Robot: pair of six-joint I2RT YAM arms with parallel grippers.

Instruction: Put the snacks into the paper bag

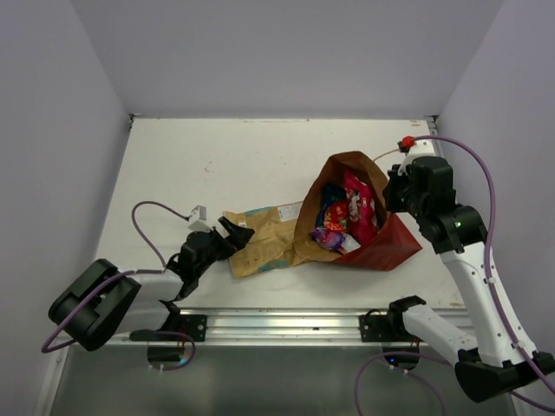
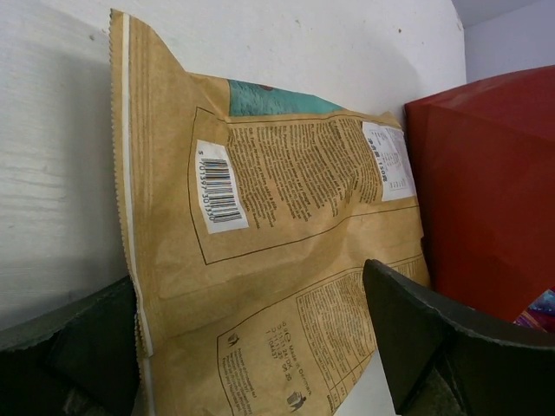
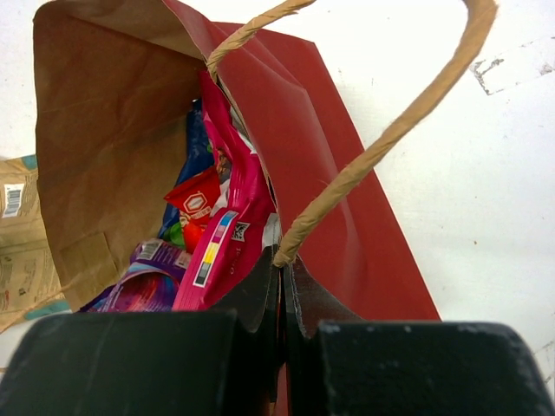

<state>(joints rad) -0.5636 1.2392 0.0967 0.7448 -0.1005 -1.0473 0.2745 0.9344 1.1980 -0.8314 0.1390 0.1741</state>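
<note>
The red-brown paper bag (image 1: 388, 249) lies tipped on the white table (image 1: 217, 156) with its mouth gaping. A glossy pink packet (image 3: 234, 217), blue packet (image 3: 198, 156), red-orange packet (image 3: 198, 201) and purple packet (image 3: 143, 282) are crammed inside. The right gripper (image 3: 282, 286) pinches the rim at the twisted string handle (image 3: 381, 139). The matte tan kraft pouch (image 2: 277, 217) lies flat outside against the bag's lip, and the left gripper (image 1: 232, 236) straddles its crimped end, jaws wide.

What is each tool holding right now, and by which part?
Right tool is shut on the paper bag, pinching its rim at the base of a string handle. Left tool is open around the tan pouch, gripping nothing.
</note>
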